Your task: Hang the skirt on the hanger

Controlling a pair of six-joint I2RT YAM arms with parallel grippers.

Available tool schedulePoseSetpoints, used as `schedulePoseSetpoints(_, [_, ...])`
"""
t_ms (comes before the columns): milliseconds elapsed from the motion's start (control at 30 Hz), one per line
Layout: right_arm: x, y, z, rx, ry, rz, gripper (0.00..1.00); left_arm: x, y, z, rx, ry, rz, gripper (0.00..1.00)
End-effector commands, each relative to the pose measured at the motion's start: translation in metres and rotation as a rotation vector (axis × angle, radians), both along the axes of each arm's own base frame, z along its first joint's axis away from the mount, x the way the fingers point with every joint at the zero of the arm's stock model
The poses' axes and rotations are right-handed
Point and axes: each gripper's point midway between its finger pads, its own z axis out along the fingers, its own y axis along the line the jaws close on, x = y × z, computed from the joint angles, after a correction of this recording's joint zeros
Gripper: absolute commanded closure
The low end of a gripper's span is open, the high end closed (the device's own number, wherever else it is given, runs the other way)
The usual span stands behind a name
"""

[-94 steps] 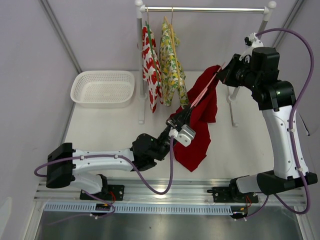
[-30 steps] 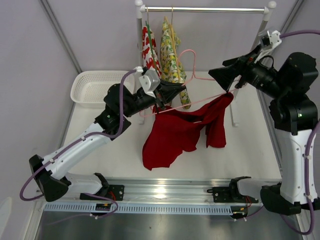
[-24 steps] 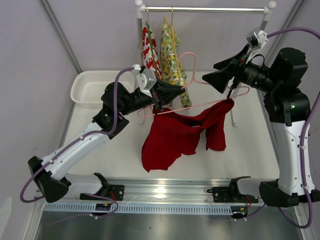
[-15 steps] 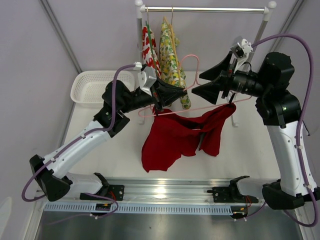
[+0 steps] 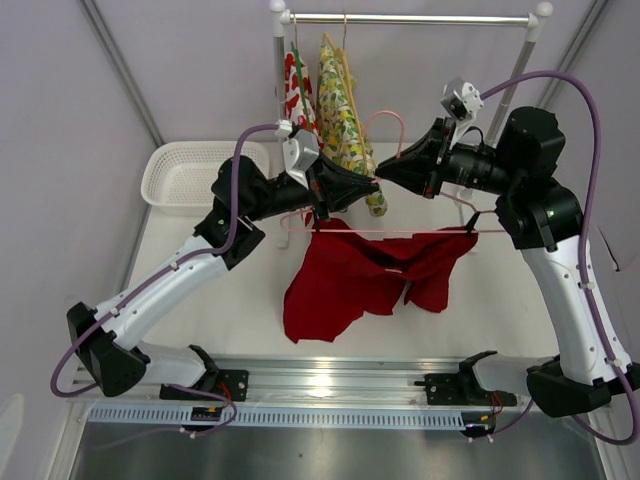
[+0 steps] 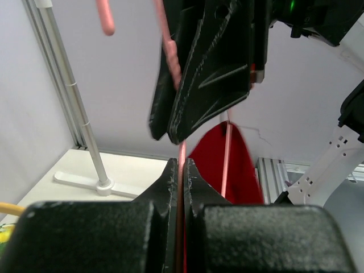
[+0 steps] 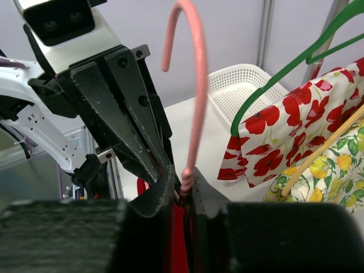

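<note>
The plain red cloth skirt (image 5: 370, 275) hangs straighter than a second ago. Its thin pink wire hanger (image 7: 195, 96) has come nearly level, and the right gripper (image 7: 183, 176) has moved in from the bar's right end to the neck under the hook. The skirt is hung by black straps from the hanger in mid-air above the white table (image 5: 480, 290), touching nothing below.

The right gripper's jaws are pinched on the wire neck. The left gripper (image 6: 181, 168) meets it tip to tip, its jaws clamped on the same pink wire. From above, the black fingers hide that stretch of the hanger. Both wrist cameras catch only a sliver of red.

Behind hangs a white garment with red flower print (image 5: 300, 100) on a green hanger (image 7: 273, 85). Beside it is a yellow-green patterned garment (image 5: 340, 110) on a tan hanger (image 7: 324, 148). Both are on a metal rail (image 5: 410, 18). A white plastic basket (image 5: 200, 175) sits at the far left.
</note>
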Motion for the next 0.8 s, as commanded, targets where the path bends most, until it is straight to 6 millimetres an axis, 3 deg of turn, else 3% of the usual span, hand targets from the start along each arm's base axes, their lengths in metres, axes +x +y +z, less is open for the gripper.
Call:
schedulePoseSetpoints(0, [0.000, -0.001, 0.010, 0.024, -0.046, -0.025, 0.93, -0.009, 0.013, 0.056, -0.138, -0.115, 0.006, 1.00])
schedulePoseSetpoints(33, [0.000, -0.001, 0.010, 0.024, -0.048, -0.028, 1.00, -0.009, 0.013, 0.057, -0.140, -0.115, 0.009, 1.00])
schedulePoseSetpoints(233, [0.001, -0.003, 0.006, 0.033, -0.046, -0.045, 1.00, -0.009, 0.016, 0.062, -0.146, -0.127, 0.024, 0.95])
schedulePoseSetpoints(367, [-0.001, -0.009, 0.012, 0.049, -0.060, -0.067, 1.00, -0.009, 0.019, 0.065, -0.156, -0.132, 0.041, 0.81])
schedulePoseSetpoints(400, [-0.002, -0.012, 0.015, 0.056, -0.063, -0.076, 1.00, -0.009, 0.020, 0.066, -0.159, -0.132, 0.045, 0.70])
schedulePoseSetpoints(533, [-0.004, -0.027, 0.022, 0.073, -0.069, -0.110, 1.00, -0.004, 0.026, 0.071, -0.181, -0.123, 0.090, 0.55])
schedulePoseSetpoints(767, [-0.010, -0.052, 0.018, 0.073, -0.037, -0.167, 1.00, 0.006, 0.041, 0.082, -0.242, -0.110, 0.200, 0.45])
